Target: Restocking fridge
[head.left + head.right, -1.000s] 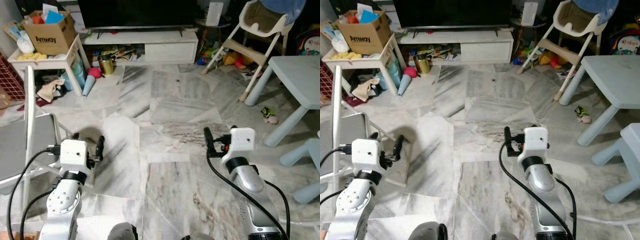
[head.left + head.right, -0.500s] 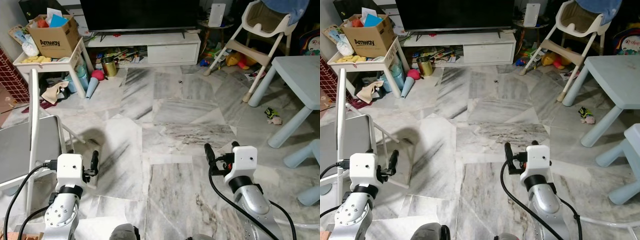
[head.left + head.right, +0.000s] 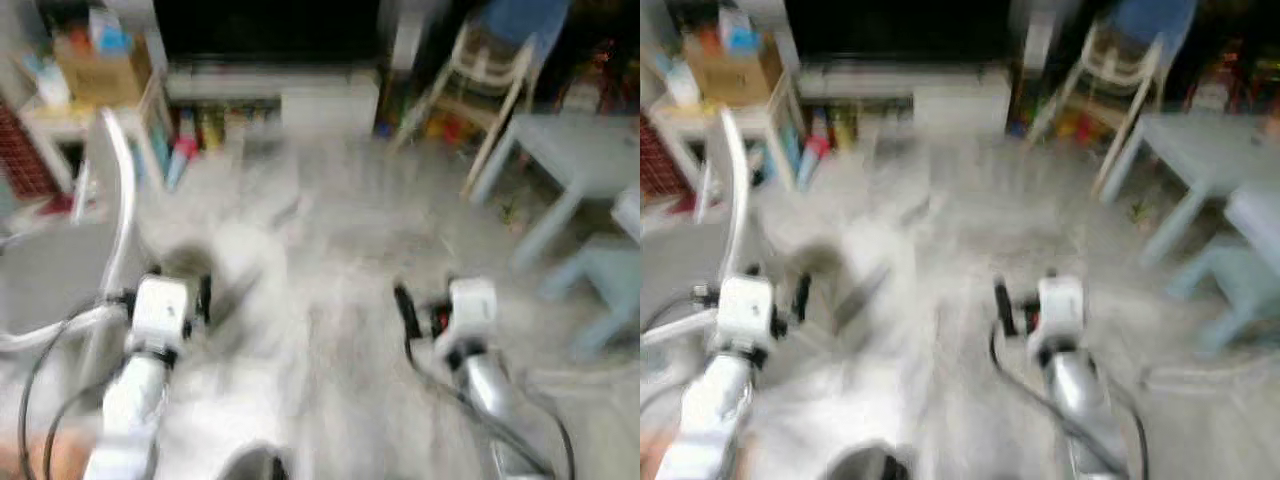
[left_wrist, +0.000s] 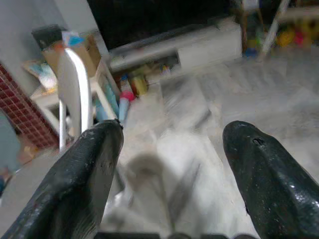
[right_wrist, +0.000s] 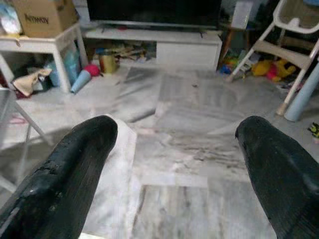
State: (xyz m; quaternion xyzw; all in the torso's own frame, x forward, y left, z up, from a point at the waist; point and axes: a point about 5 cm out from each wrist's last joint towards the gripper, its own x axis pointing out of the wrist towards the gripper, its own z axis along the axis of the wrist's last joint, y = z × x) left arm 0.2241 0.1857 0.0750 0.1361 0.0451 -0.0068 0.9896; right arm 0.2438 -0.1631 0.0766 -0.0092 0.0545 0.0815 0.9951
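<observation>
The marble floor takes up the middle of the frame in both head views, which are smeared with motion blur. No fridge and nothing to stock it with can be made out, so where the task's thing stands, how it looks, how it would handle and where to take hold of it cannot be told from here; a judgement on weight or grip would be a guess.

Across the top of the frame runs a dark television over a low white TV stand. At right are a pale blue table and, upper right, a white high chair. At left stands a white side table carrying a cardboard box, with a grey folding chair at the left edge.

Lower left, the left gripper has its jaws spread wide with nothing between them. Lower centre-right, the right gripper is likewise spread and empty, over bare floor.
</observation>
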